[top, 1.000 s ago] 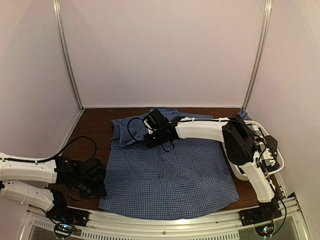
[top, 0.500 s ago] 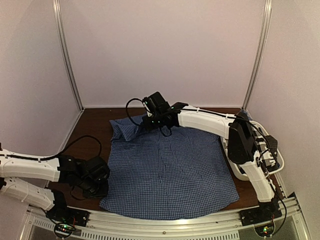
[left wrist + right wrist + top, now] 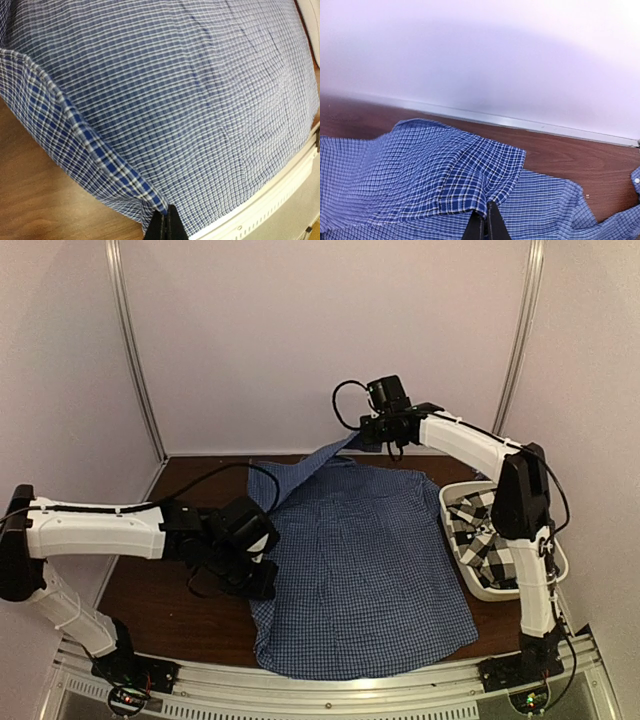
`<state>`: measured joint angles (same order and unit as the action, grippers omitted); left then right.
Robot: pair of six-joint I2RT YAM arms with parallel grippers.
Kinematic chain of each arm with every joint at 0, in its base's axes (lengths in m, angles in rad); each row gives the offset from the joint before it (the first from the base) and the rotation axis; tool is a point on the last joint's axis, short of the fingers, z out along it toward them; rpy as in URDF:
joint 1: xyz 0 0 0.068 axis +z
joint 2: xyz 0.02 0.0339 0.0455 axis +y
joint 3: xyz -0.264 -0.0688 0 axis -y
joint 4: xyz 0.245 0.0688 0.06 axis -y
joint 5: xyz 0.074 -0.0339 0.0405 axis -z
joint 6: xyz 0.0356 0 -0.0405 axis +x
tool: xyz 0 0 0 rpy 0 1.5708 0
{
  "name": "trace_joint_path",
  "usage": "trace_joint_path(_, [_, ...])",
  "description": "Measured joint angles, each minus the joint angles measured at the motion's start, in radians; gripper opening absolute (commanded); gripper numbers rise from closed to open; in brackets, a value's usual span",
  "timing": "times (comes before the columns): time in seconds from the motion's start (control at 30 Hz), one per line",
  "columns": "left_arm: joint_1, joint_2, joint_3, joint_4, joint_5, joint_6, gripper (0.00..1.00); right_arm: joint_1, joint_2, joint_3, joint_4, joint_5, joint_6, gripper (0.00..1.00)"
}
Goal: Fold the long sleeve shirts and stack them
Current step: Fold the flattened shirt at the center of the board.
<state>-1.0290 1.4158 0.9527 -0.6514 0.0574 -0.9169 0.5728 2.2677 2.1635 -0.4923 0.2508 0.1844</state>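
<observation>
From above, the blue shirt [image 3: 370,560] lay spread on the counter [image 3: 170,500]. The left gripper [image 3: 258,575] held its left edge turned inward, and the right gripper [image 3: 368,435] held a far corner high. The black-and-white shirt [image 3: 490,540] sat in the white tub [image 3: 447,515] at the right.

In the left wrist view, the jaws were pressed together on the blue shirt's edge.

In the right wrist view, they pinched a fold of blue cloth.

This looked like the first lengthwise fold. Next, both arms would need to carry the edge across together and lay it flat.
</observation>
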Motion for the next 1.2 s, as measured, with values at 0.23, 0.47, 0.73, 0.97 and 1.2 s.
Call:
trace_joint_path(0.23, [-0.036,0.213,0.215,0.023,0.148,0.172,0.00,-0.102,-0.172,-0.152,0.061,0.021,-0.002,0.01])
trace_joint_path(0.47, [-0.053,0.340,0.298,0.037,0.269,0.262,0.00,-0.154,-0.235,-0.271,0.105,0.023,-0.002,0.00])
trace_joint_path(0.73, [-0.062,0.372,0.302,0.039,0.346,0.298,0.00,-0.164,-0.295,-0.382,0.119,0.035,0.000,0.00])
trace_joint_path(0.97, [-0.066,0.372,0.295,0.052,0.372,0.298,0.00,-0.163,-0.414,-0.497,0.163,0.054,0.007,0.00])
trace_joint_path(1.2, [-0.070,0.372,0.290,0.053,0.386,0.298,0.00,-0.163,-0.482,-0.583,0.175,0.092,0.018,0.00])
